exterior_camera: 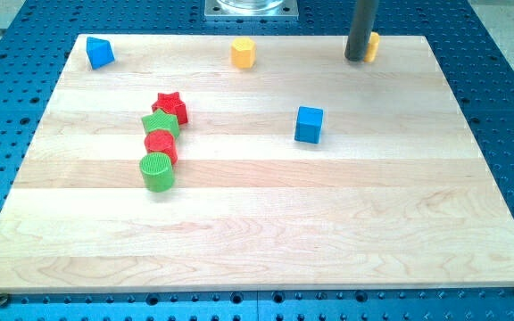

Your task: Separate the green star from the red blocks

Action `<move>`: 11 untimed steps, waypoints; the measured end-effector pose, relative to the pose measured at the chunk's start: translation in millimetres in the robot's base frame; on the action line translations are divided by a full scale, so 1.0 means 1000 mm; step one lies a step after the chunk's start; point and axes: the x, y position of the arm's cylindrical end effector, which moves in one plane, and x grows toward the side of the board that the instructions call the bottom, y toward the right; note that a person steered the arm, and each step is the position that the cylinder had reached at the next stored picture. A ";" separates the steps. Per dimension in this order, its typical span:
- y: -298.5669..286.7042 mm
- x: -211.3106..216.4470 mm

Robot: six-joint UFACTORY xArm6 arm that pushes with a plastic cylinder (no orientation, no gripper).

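Observation:
The green star lies left of the board's middle, in a tight column of blocks. A red star touches it above and a red block touches it below. A green cylinder stands just under the red block. My tip rests near the view's top right, far from this cluster, right beside a yellow block that the rod partly hides.
A blue cube sits right of the middle. A yellow hexagonal block lies at the top centre. A blue block sits at the top left corner of the wooden board.

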 end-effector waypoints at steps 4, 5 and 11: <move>-0.025 0.081; -0.025 0.081; -0.058 0.081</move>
